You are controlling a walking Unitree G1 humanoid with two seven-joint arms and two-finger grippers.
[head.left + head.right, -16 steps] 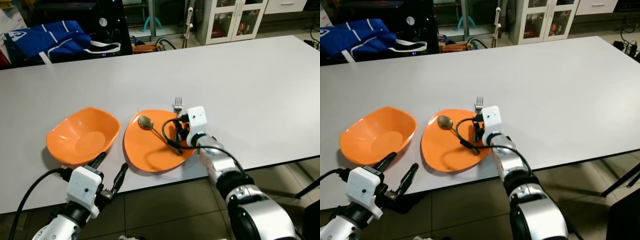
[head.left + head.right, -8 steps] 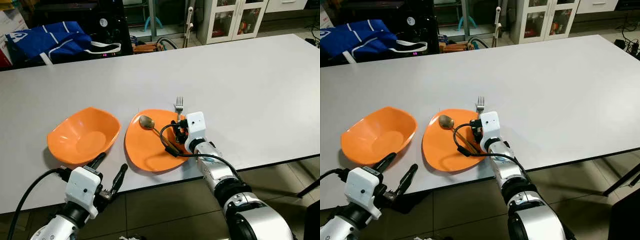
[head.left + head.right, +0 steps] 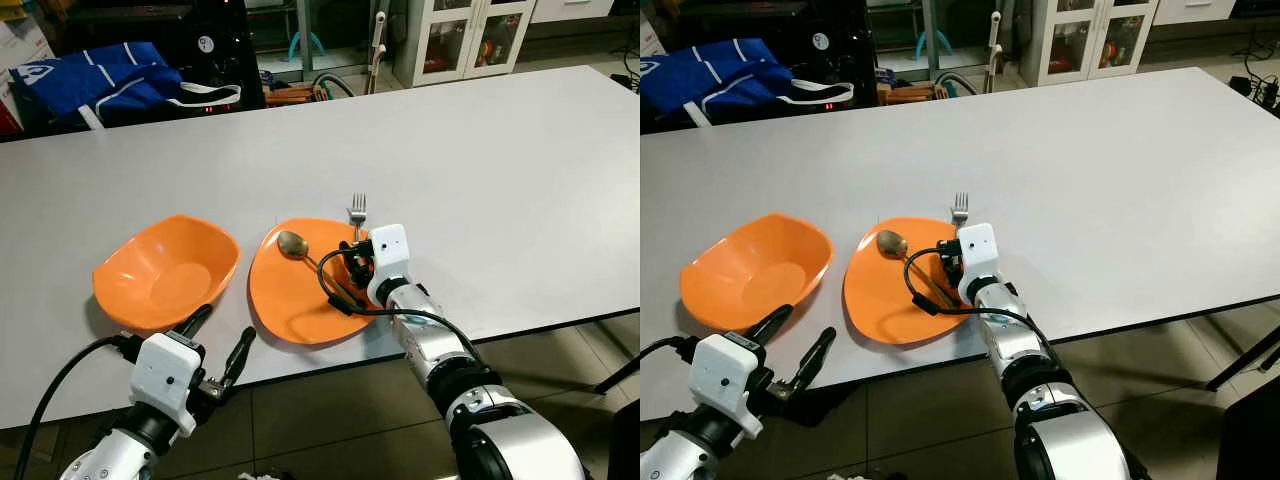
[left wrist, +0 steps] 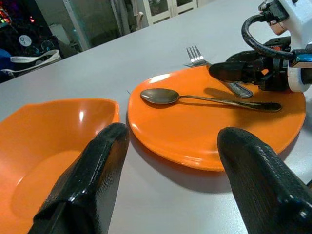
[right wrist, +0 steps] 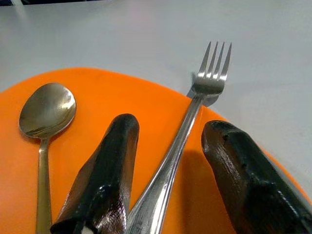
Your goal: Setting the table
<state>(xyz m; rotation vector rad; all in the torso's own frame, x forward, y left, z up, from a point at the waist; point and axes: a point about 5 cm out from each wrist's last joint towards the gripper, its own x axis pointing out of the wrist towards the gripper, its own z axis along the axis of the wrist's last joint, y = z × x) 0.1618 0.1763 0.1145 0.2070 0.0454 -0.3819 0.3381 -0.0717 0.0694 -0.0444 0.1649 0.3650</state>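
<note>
since a second ago the right gripper (image 5: 168,161) has slid back along the fork (image 5: 195,117), fingers apart astride its handle; close squarely, lift level.

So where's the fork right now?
The fork lies on the orange plate's right side, between the right pincer's open fingers, tines poking over the far rim onto the table, spoon to its left.
</note>
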